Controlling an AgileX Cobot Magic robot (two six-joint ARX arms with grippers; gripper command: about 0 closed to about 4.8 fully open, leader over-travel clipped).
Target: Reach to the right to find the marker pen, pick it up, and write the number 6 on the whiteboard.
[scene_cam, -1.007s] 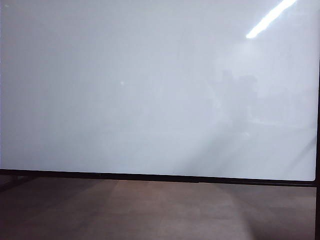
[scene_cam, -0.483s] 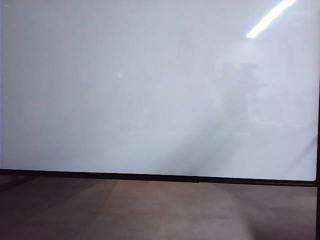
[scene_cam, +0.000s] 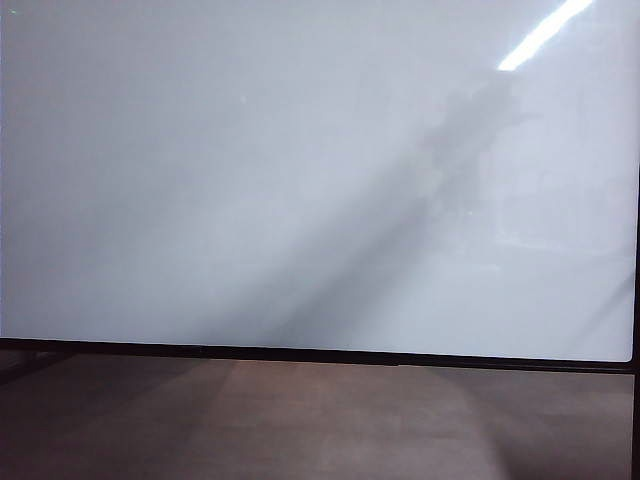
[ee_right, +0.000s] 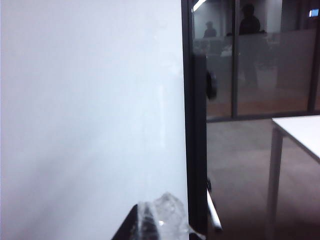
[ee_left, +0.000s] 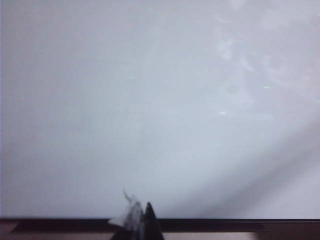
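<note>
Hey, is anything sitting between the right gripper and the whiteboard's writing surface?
Nothing visible does. The right gripper, shut, faces bare whiteboard beside the board's right frame. The left gripper faces the board near its lower edge, also unobstructed.

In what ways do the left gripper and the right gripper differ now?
The left gripper faces the whiteboard above its bottom frame; the right gripper faces its side frame, a room beyond. The left gripper's wrapping looks white, the right gripper's clear. Both have jaws shut, holding nothing.

Both the left gripper and right gripper are cut off at their wrist views' edges, only closed, tape-wrapped tips showing.
</note>
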